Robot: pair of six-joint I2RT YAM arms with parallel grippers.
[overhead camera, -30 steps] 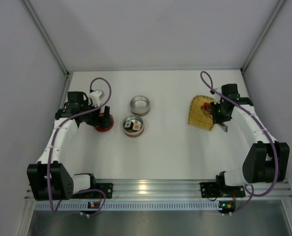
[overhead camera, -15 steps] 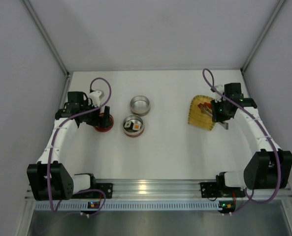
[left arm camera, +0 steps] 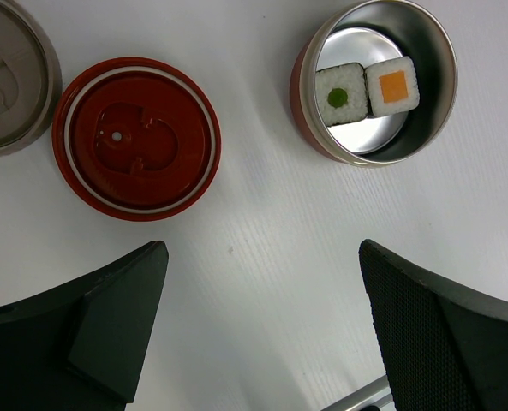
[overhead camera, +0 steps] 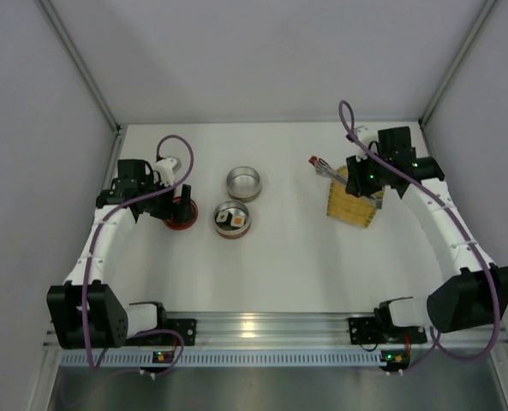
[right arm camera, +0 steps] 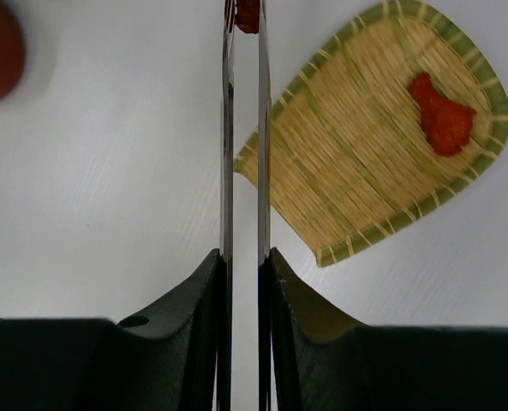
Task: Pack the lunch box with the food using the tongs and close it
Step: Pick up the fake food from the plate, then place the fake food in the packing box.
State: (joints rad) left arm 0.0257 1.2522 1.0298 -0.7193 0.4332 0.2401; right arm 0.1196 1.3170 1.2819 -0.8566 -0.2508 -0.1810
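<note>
My right gripper (overhead camera: pixel 367 181) is shut on the slim silvery tongs (overhead camera: pixel 335 171), which point left past the yellow woven tray (overhead camera: pixel 354 204). In the right wrist view the two arms of the tongs (right arm camera: pixel 228 128) run up from between my fingers and pinch a small red piece of food (right arm camera: pixel 248 15) at their tips. Another red piece (right arm camera: pixel 442 116) lies on the tray (right arm camera: pixel 356 171). The lunch box tin (left arm camera: pixel 425 51) holds two white sushi blocks, one with a green centre (left arm camera: pixel 340 94) and one with an orange centre (left arm camera: pixel 392 86). My left gripper (left arm camera: pixel 260 257) hangs open over bare table beside the red lid (left arm camera: pixel 136 137).
A second silver tin (overhead camera: pixel 230 184) stands just behind the lunch box tin (overhead camera: pixel 250 224). A grey-brown lid (left arm camera: pixel 5 77) lies left of the red lid. White walls close in the table on three sides.
My right gripper has risen from the tray's right side and swung left. The tongs now stick out to the left with the red piece in their tips. The left arm has not moved.
</note>
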